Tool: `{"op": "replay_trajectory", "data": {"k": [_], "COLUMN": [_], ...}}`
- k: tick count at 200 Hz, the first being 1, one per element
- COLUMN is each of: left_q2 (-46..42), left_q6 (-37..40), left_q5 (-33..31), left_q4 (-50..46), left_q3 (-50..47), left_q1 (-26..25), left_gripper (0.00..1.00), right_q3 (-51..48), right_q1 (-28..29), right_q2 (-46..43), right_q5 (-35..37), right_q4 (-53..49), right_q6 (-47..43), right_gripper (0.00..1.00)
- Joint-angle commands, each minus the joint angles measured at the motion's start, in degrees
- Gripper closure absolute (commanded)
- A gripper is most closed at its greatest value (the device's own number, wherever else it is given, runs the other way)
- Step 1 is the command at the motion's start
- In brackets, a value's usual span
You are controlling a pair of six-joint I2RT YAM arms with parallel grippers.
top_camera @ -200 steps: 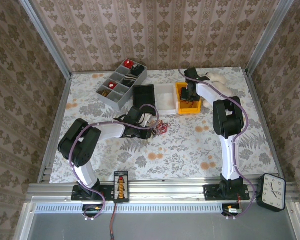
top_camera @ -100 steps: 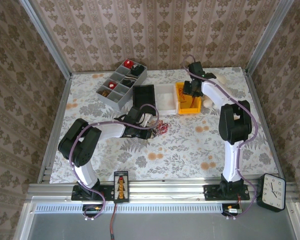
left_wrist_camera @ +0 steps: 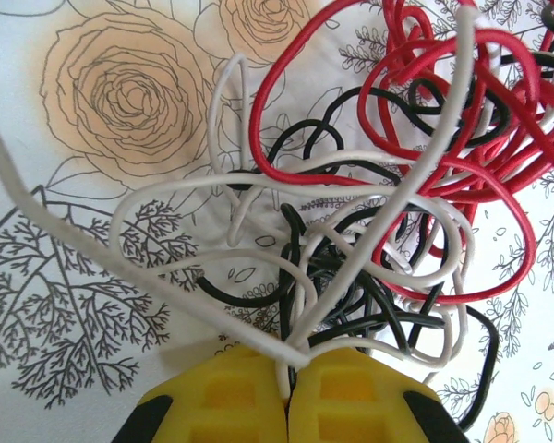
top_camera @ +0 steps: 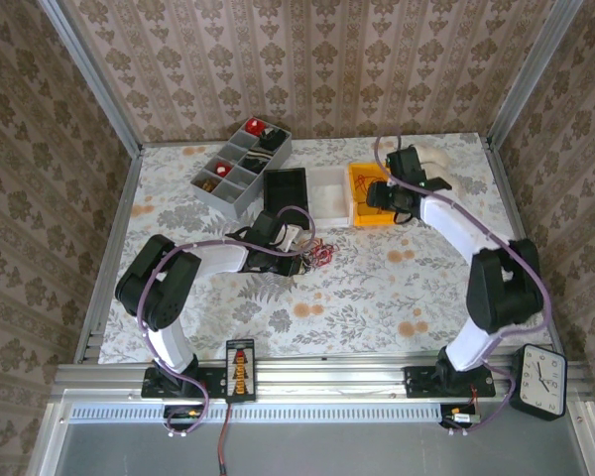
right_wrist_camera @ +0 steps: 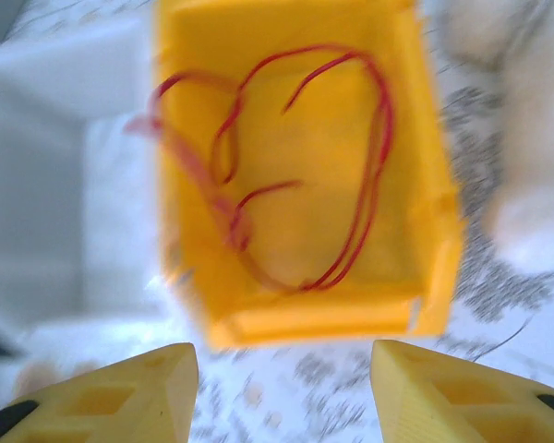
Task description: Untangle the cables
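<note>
A tangle of red [left_wrist_camera: 499, 120], black [left_wrist_camera: 351, 277] and white [left_wrist_camera: 258, 194] cables lies on the flowered table [top_camera: 377, 288], just right of my left gripper [top_camera: 299, 256]. That left gripper [left_wrist_camera: 288, 369] is shut on a white cable, with a black strand running into the pinch beside it. One separate red cable [right_wrist_camera: 351, 249] lies loose inside the yellow bin [right_wrist_camera: 295, 318]. My right gripper [right_wrist_camera: 284, 355] hovers open over the yellow bin, nothing between its fingers. In the top view the right gripper [top_camera: 380, 196] sits over the yellow bin [top_camera: 372, 216].
A white bin [top_camera: 327, 193] and a black bin [top_camera: 286, 188] stand left of the yellow one. Further back left is a grey divided tray [top_camera: 240, 169]. A pale soft object [top_camera: 436, 156] lies at the back right. A clock [top_camera: 537, 382] sits off the table's near right corner.
My right gripper has opened, left the red cable in the yellow bin and drawn back toward the right. The left arm has not moved.
</note>
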Motion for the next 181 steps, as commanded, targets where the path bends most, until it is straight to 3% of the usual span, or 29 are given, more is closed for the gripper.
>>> {"op": "replay_trajectory", "data": {"k": [1,33,84,181], "left_q2": [1.8,2.3,1.8,2.3], "left_q6": [1.7,1.8,1.4,1.6], "left_q5": [2.7,2.7,1.8,1.3], "left_q4": [-2.1,-2.5,-2.8,-3.2], "left_q3": [0.1,0.4,0.0,0.3], "left_q1": [-0.4,-0.4,-0.7,-1.0], "left_gripper": [1.00,1.00,1.00,1.00], "right_q3": [-4.3,-7.3,-7.2,-12.8], "right_q1": [4.8,9.0,9.0,8.5], "right_q2": [-2.9,1.5,8.9,9.0], "right_q5": [-8.3,-12.5,-16.0,-21.0], "right_q4": [3.4,6.5,9.6,12.0], "right_q6": [-1.9,3.7,8.7,9.8], "right_gripper": [0.47,0.48,0.53,0.65]}}
